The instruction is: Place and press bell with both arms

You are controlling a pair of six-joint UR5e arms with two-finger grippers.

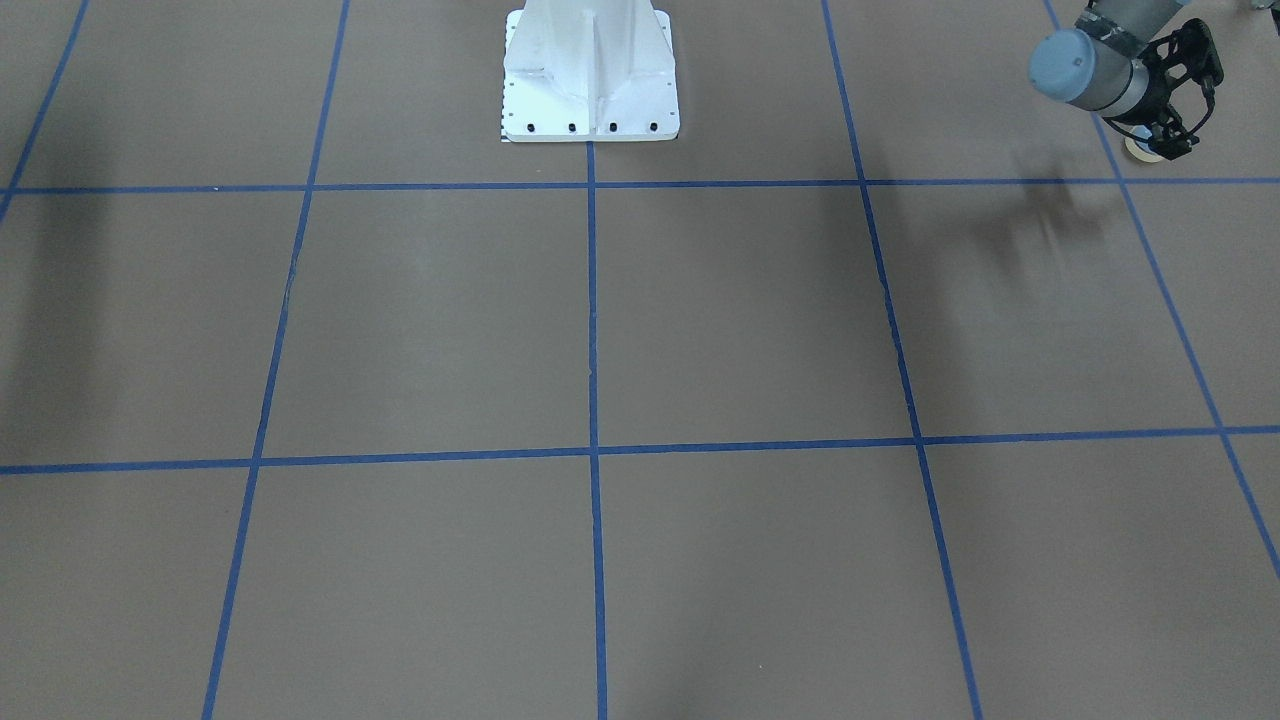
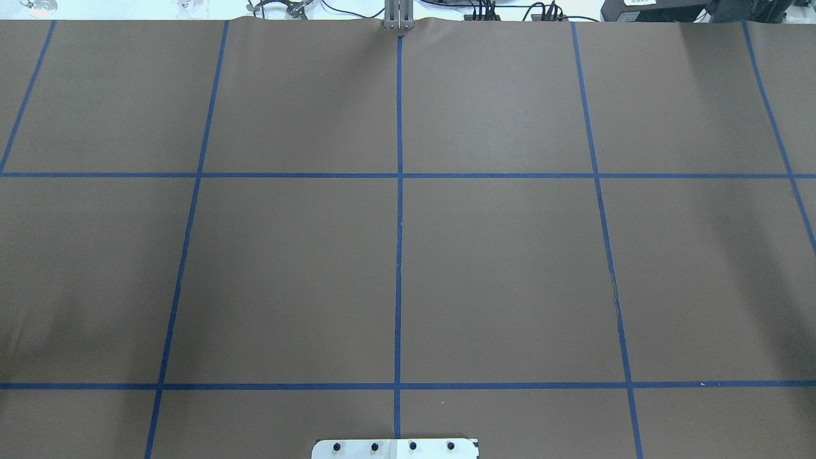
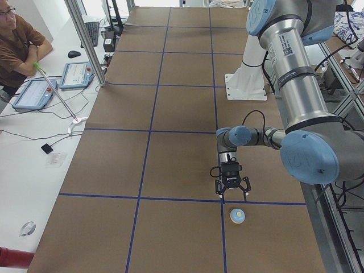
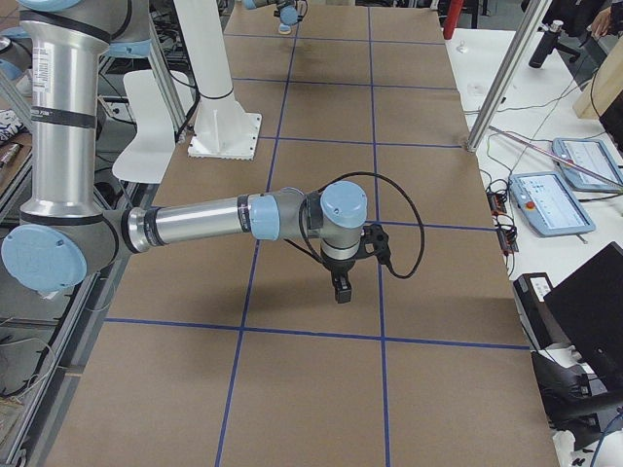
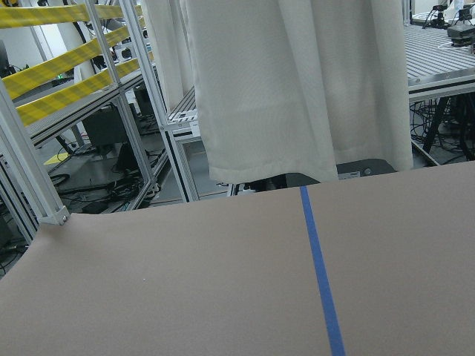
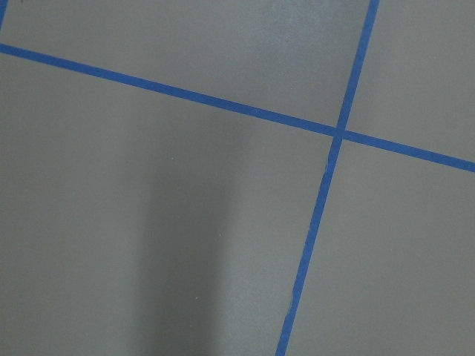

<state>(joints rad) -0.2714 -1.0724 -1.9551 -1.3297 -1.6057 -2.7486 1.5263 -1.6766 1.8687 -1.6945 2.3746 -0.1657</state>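
The bell (image 3: pixel 237 215), with a light blue dome and a cream button, stands on the brown table near the robot's left end. In the front-facing view its cream rim (image 1: pixel 1140 152) and part of its blue dome show, behind the gripper. My left gripper (image 3: pixel 231 193) hangs with its fingers spread, about a hand's width above the table and close beside the bell, without touching it. It also shows at the top right of the front-facing view (image 1: pixel 1172 140). My right gripper (image 4: pixel 341 289) points down over the robot's right part of the table, well above the surface. It shows only in the exterior right view, so I cannot tell its state.
The white pedestal (image 1: pixel 590 75) stands at the robot's edge of the table. Blue tape lines (image 2: pixel 398 255) divide the brown surface into squares. An operator (image 3: pixel 17 40) sits by tablets on the side desk, behind an aluminium post (image 3: pixel 85 40).
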